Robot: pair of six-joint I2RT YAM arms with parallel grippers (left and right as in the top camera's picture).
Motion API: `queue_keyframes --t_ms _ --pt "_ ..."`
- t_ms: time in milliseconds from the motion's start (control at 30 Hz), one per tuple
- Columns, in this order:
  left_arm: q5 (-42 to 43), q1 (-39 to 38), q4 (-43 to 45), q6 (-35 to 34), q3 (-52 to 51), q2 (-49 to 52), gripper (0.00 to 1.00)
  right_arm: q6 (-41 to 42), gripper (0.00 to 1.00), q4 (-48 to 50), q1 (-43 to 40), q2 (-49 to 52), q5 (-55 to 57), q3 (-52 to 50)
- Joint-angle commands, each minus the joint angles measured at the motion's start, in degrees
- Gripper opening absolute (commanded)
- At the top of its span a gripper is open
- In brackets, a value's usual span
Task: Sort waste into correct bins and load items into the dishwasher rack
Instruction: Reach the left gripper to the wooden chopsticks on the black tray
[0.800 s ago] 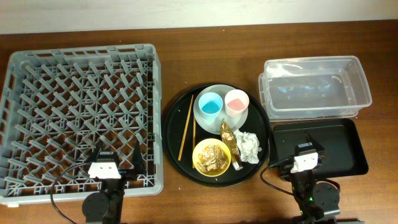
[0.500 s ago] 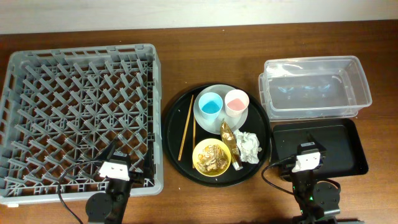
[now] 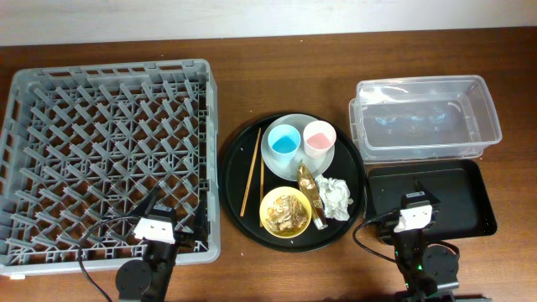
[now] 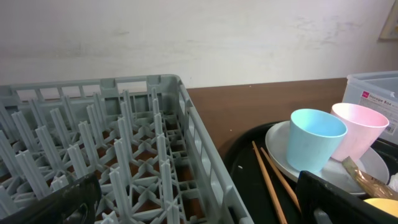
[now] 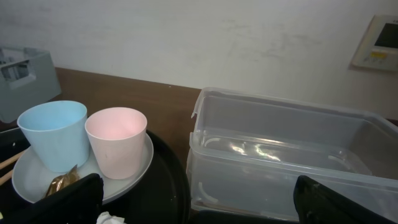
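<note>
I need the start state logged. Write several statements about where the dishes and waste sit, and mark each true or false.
1. The blue cup and pink cup stand on the grey-white plate. True.
2. The chopsticks lie in the dishwasher rack. False: the rack is empty; they lie on the round black tray.
3. The yellow bowl holds food scraps. True.
4. The crumpled napkin is in the clear tub. False: the tub is empty; the napkin lies on the round black tray beside the foil wrapper.
</note>
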Motion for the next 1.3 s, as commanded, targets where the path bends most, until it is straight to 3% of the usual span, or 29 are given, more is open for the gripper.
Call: queue_keyframes --t_ms 0,533,667,833,900,1000,1067,1133,1233,1267 --pt "1.49 -0.22 -0.33 1.09 -0.04 -0.09 0.99 0.59 0.99 -0.46 -0.39 0.26 0.94 -0.26" --pt "1.66 -0.17 -0.28 1.09 -0.04 -0.09 0.99 0.59 0.99 -0.46 -0.39 0.26 0.94 -0.26" --pt "6.88 -0.17 7.10 1.27 3.72 -0.09 0.99 0.59 0.99 -0.46 -0.39 0.26 0.94 -0.26" --pt "6.95 -0.17 -14.19 2.49 33.38 7.72 0.99 0.59 0.99 -0.46 -0.39 0.26 0.94 -0.26" --pt "10.69 -0.17 -26.14 6.12 51.21 19.87 0.99 0.59 0.99 -0.46 -0.39 0.26 0.94 -0.26" --pt "14.19 -0.17 -51.45 9.18 80.46 44.50 0.99 0.59 0.99 -0.46 -0.39 0.26 0.94 -0.26" --pt "14.14 -0.17 -58.01 9.77 91.21 54.16 0.99 0.59 0.98 -0.46 -0.39 0.26 0.94 -0.26" --pt "15.76 -0.17 -61.24 9.68 98.47 62.47 0.99 0.59 0.99 -0.44 -0.39 0.26 0.94 -0.26" --pt "26.05 -0.22 -63.30 9.70 99.86 69.68 0.99 0.59 0.99 -0.44 -0.39 0.26 0.94 -0.26" --pt "27.10 -0.22 -65.64 9.68 99.86 72.00 0.90 0.59 0.99 -0.46 -0.39 0.26 0.94 -0.26"
